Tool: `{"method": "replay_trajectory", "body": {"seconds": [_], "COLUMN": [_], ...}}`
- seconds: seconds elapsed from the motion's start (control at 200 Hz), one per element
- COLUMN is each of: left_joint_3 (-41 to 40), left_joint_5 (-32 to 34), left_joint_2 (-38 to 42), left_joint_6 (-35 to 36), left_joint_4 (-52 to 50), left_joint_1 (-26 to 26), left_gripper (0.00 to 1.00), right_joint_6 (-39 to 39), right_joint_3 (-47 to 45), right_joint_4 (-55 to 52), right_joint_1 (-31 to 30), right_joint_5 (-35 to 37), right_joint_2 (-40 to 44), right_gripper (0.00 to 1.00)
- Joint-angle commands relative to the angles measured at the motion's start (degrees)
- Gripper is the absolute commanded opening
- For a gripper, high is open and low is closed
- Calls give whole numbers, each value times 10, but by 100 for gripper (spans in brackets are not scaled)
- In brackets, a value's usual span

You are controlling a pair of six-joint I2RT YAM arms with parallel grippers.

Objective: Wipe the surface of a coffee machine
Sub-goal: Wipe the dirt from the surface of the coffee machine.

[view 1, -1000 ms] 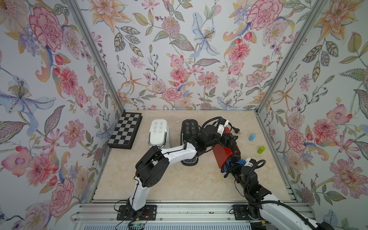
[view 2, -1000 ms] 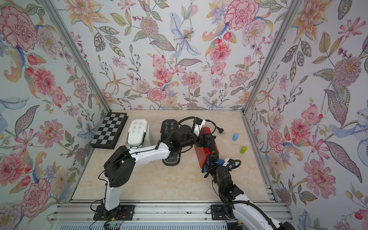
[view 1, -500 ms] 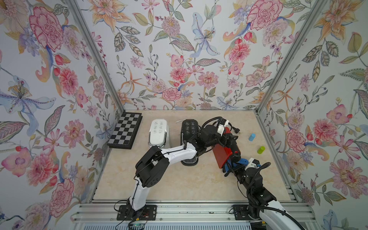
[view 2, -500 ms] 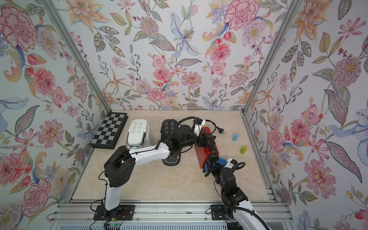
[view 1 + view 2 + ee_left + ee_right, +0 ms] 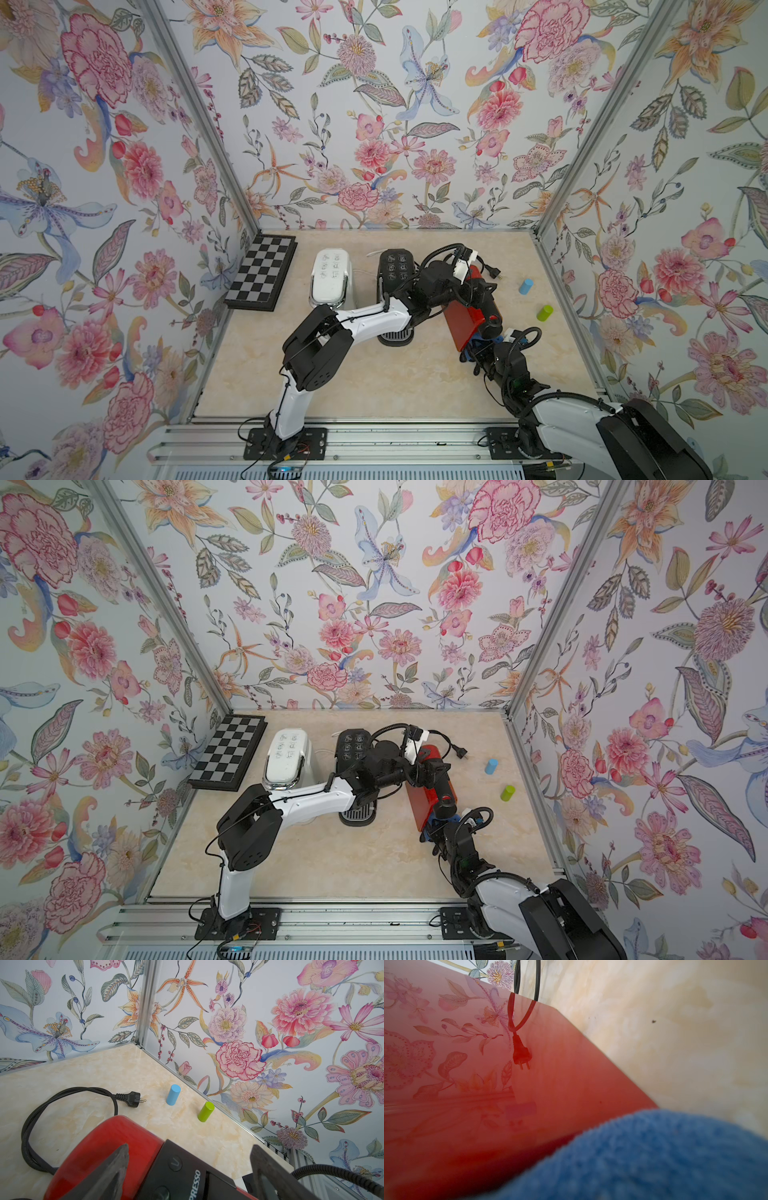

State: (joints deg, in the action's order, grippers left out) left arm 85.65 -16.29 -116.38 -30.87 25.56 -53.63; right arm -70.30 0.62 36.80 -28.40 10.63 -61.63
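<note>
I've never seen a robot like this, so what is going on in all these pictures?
These are two robot arms fixed at the front of a table. Two pictures look down from above; the other two come from little cameras on the arms' wrists. The left arm's fingers stand wide on either side of a red coffee machine. The right arm holds a blue cloth at the machine's side, for wiping. Also on the table are a chessboard, a white machine, a black machine, a loose plug, a blue peg and a green peg.
</note>
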Motion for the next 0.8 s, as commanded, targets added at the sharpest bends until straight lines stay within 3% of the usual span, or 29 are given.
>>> {"method": "replay_trajectory", "body": {"seconds": [0.0,0.22,0.38,0.59,0.796], "left_joint_3": [-16,-22,-19,-19,-12], "left_joint_5": [-21,-22,-23,-22,-23], "left_joint_2": [-34,-32,-34,-35,-35], "left_joint_6": [-23,-23,-23,-21,-22], "left_joint_4": [-86,-80,-78,-83,-86], "left_joint_1": [-1,-1,-1,0,0], "left_gripper": [92,92,92,92,92], "right_joint_6": [-9,-3,14,12,13], "right_joint_3": [-26,-21,-12,-26,-25], "right_joint_4": [19,-99,-225,-281,-236], "right_joint_1": [-20,-15,-12,-12,0], "right_joint_5": [-1,3,36,75,71], "right_joint_2": [42,232,297,289,196], "right_gripper": [0,0,0,0,0]}}
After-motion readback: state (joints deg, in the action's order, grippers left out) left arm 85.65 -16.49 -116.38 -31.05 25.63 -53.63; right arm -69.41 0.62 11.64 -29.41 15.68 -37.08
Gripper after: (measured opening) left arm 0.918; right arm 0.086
